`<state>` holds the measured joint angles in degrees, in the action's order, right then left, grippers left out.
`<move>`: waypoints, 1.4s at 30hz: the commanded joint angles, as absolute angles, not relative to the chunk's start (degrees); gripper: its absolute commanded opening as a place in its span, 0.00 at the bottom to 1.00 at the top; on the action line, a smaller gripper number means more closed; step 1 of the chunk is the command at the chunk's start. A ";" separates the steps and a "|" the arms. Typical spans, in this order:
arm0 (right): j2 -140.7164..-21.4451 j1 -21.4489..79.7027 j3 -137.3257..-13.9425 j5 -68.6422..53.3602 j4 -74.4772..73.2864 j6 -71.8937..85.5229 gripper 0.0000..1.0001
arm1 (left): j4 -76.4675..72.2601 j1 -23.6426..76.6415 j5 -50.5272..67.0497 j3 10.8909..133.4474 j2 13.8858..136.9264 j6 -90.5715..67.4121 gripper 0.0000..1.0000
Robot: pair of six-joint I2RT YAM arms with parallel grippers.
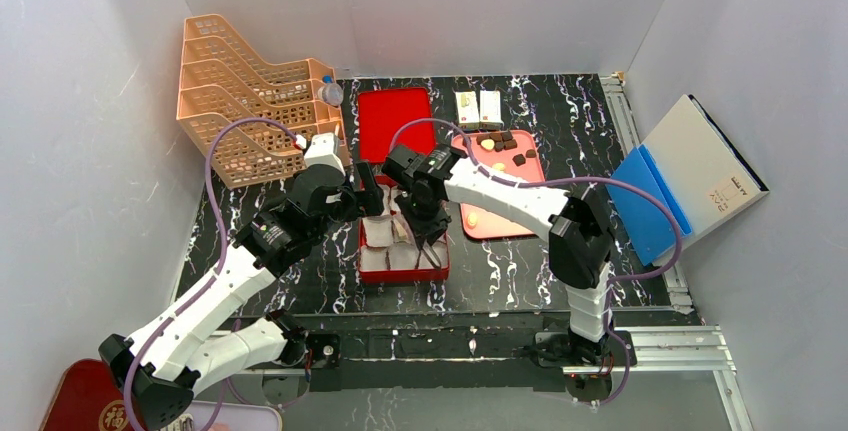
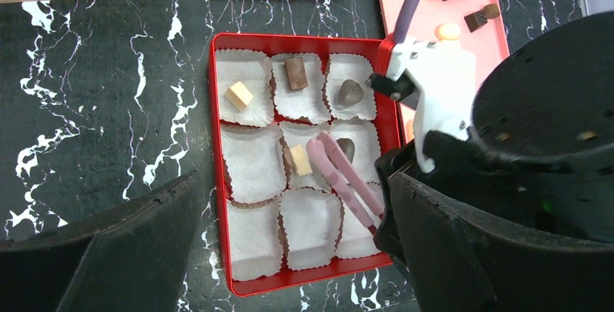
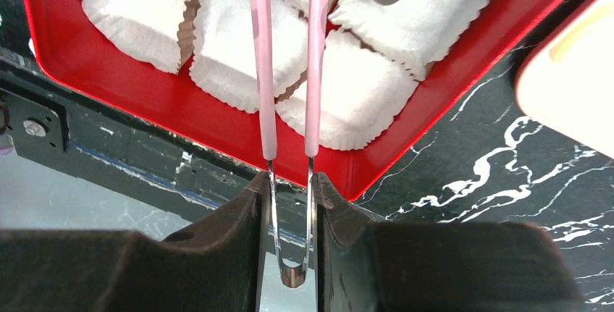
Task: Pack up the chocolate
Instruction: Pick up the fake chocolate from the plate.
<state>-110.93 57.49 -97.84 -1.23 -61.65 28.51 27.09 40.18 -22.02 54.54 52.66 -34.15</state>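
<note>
Right tool (image 3: 289, 203) above black marbled table (image 1: 560, 111) (white walls (image 1: 400, 1))

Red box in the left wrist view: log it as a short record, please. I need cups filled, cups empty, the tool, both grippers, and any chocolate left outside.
box: red box, nine white paper cups in three rows
filled: five cups hold one chocolate each: the whole top row, plus middle and right of the middle row
empty: four: middle row left, whole bottom row
tool: pink tongs, tips over the middle row
right gripper: shut on the pink tongs
left gripper: open, holding nothing
loose chocolate: on the pink tray
</note>
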 commanded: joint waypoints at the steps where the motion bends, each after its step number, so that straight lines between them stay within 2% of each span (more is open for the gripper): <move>1: -105.44 55.78 -101.69 3.51 -63.42 29.18 0.25 | 27.62 39.78 -22.53 54.89 52.53 -34.10 0.98; 11: -96.73 47.90 -96.70 7.16 -64.20 29.24 0.25 | 27.06 39.81 -21.73 54.77 53.08 -34.32 0.98; 23: -93.11 31.14 -86.21 7.62 -59.48 26.18 0.27 | 25.77 39.81 -20.92 54.91 54.70 -34.37 0.98; 32: -100.32 21.87 -87.54 6.62 -55.19 23.54 0.28 | 24.94 39.80 -21.01 55.23 56.23 -33.19 0.98; 42: -111.16 18.80 -94.92 6.70 -55.59 21.29 0.33 | 23.75 39.81 -20.14 56.34 59.09 -31.57 0.98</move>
<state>-110.15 19.51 -90.28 6.61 -56.10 22.70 24.29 40.18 -20.36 54.57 58.67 -32.91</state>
